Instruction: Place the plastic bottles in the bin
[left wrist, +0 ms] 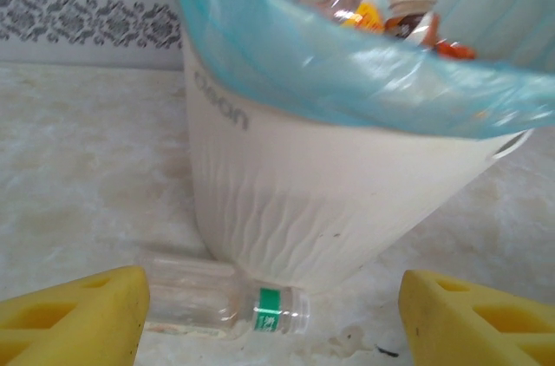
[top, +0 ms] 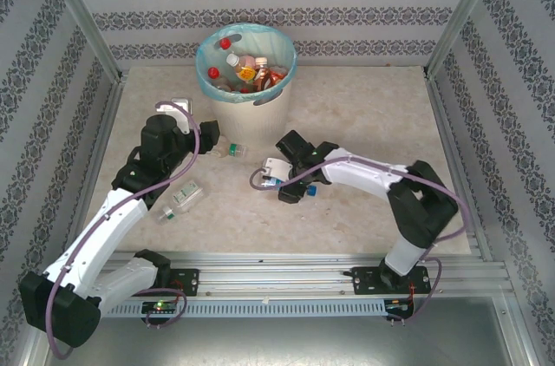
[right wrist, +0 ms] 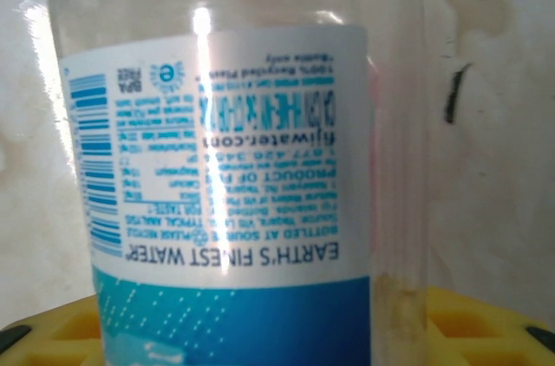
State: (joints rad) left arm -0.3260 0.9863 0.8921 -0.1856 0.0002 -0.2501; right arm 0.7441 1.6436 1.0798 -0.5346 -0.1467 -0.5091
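The bin (top: 251, 104) stands at the back of the table, lined with a light blue bag and holding several plastic bottles (top: 247, 71). A clear bottle with a green band (top: 227, 149) lies at its foot. In the left wrist view this bottle (left wrist: 217, 297) lies against the bin's wall (left wrist: 329, 192), ahead of my open left gripper (left wrist: 273, 314) and toward its left finger. My left gripper (top: 192, 120) sits left of the bin. My right gripper (top: 279, 173) is closed round a clear bottle with a blue and white label (right wrist: 234, 166) at mid-table.
Another clear bottle (top: 180, 199) lies on the table beside the left arm. Patterned walls and metal posts close in the table on three sides. A rail (top: 286, 275) runs along the near edge.
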